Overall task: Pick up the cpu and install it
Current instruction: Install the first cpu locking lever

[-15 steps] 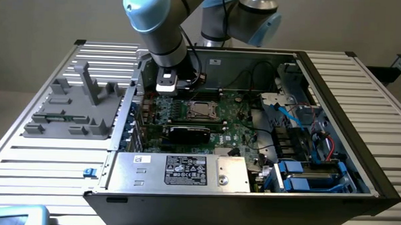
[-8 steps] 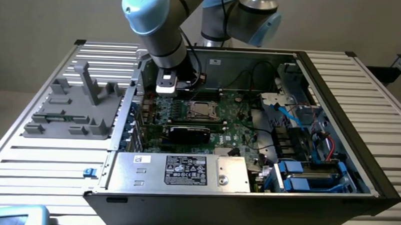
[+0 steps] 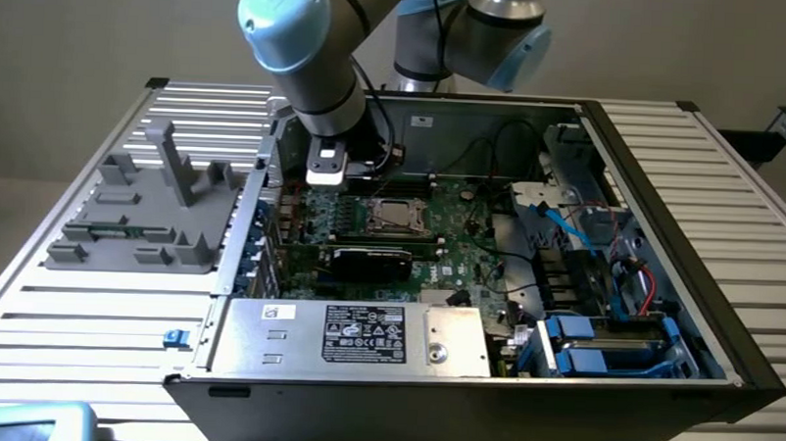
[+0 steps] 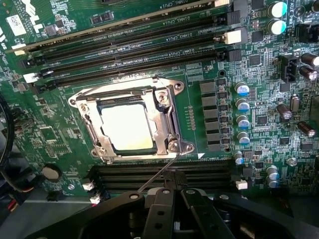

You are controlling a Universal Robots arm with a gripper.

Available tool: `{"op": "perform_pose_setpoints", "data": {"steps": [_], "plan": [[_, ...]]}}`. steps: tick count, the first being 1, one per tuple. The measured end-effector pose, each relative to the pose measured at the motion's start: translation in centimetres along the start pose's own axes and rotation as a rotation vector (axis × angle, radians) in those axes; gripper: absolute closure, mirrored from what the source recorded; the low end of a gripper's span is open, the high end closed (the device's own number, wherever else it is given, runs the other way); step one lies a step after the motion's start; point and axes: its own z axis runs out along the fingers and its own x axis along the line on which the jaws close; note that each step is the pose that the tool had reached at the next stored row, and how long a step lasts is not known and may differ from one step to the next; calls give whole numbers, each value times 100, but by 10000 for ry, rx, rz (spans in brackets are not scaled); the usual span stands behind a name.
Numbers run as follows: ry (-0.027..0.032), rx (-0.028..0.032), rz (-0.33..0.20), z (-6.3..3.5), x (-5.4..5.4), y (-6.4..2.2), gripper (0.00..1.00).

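Observation:
The cpu (image 4: pixel 126 127), a silvery square plate, lies flat inside the metal socket frame (image 4: pixel 169 117) on the green motherboard. In the exterior view the cpu (image 3: pixel 396 214) sits at the board's centre within the open computer case. My gripper (image 4: pixel 174 193) hangs above the board just beside the socket, its black fingers (image 4: pixel 160 211) pressed together with nothing between them. A thin wire lever (image 4: pixel 158 174) runs from the socket corner toward the fingertips. Seen from outside, the gripper (image 3: pixel 332 179) is toward the exterior view's left of the socket.
Long memory slots (image 4: pixel 129 47) flank the socket, and capacitors (image 4: pixel 242 107) stand beside it. A silver power supply box (image 3: pixel 362 335) with a black label fills the case front. A black card (image 3: pixel 379 259), cables and blue drive bays (image 3: pixel 611 346) crowd the case. A grey fixture (image 3: pixel 145 212) sits outside.

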Motion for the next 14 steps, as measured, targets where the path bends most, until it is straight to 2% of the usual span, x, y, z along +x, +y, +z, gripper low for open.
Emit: {"op": "perform_pose_setpoints", "data": {"steps": [4,7,14], "plan": [[-1,5,1,3,-4,2,89],[-1,52,11,4,-12,4,89],[1,55,12,19,-17,13,89]]}}
